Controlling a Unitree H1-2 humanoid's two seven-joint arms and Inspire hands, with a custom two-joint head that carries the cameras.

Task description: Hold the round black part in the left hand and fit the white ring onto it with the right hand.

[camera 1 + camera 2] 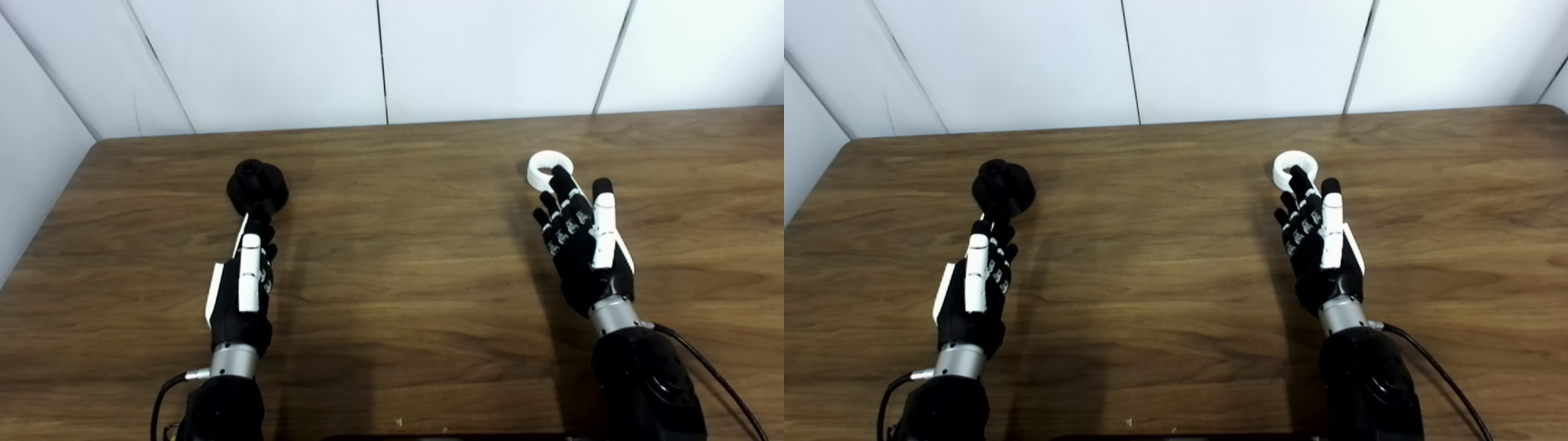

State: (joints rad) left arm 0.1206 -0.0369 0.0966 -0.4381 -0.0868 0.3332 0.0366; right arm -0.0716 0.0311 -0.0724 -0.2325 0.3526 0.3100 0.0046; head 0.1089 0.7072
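Note:
The round black part (257,185) stands on the wooden table (404,245) at the left, a small knob on its top. My left hand (244,288) lies just in front of it, fingers stretched toward its near edge, open and holding nothing. The white ring (549,166) lies flat on the table at the right. Just short of it my right hand (582,245) is open, fingers spread and raised, the longest fingertip overlapping the ring's near rim in both views. Whether it touches the ring I cannot tell.
White wall panels (380,61) close off the table at the back and on the left. A dark edge (441,437) shows at the bottom of the picture. A black cable (716,373) trails from the right wrist.

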